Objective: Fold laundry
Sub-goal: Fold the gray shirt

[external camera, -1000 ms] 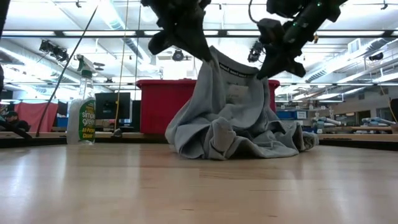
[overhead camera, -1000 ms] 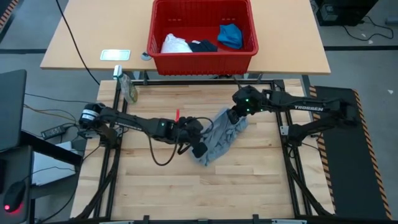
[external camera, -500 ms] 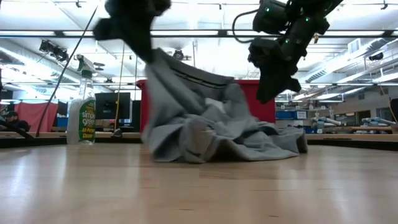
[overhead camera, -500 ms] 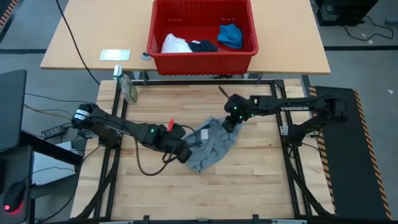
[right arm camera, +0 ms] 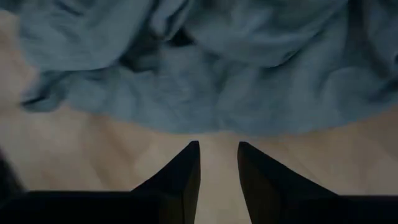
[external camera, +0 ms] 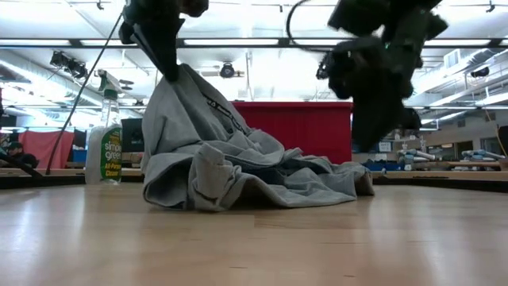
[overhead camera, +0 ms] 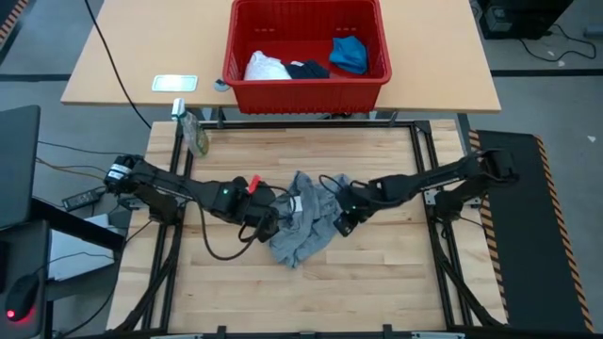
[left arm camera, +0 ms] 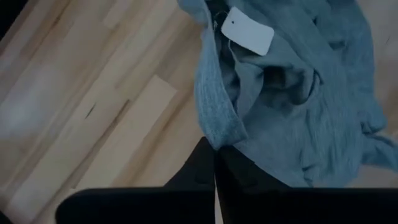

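The grey T-shirt (overhead camera: pixel 306 224) lies crumpled at the middle of the wooden table, with its lower folds (external camera: pixel 262 187) resting on the tabletop. My left gripper (overhead camera: pixel 273 219) stands at the shirt's left side, shut on it, and lifts one part into a peak (external camera: pixel 178 87). A white neck tag (left arm camera: pixel 247 30) shows inside the collar. My right gripper (right arm camera: pixel 218 160) is open just off the shirt's right edge, low over bare wood, with nothing between its fingers. The other laundry lies in the red basket (overhead camera: pixel 306 80). My left gripper pinches the shirt's ribbed collar edge (left arm camera: pixel 219 129) between its two shut fingers, a little way from the white tag. The fingers come slanting down from the table's left. The collar is held up above the table, and the cloth hangs from it down to the heap on the wood.
The red basket on the far table holds a white cloth (overhead camera: pixel 266 67), a navy garment (overhead camera: pixel 308 69) and a bright blue garment (overhead camera: pixel 349 53). A green spray bottle (overhead camera: pixel 196 134) stands at the table's far left corner. Bare wood lies toward the near edge.
My left gripper has gone toward the table's left edge with the collar, dragging the shirt that way. My right gripper has let go of the shirt and gone down and toward the near edge. The part it held up has fallen onto the heap.
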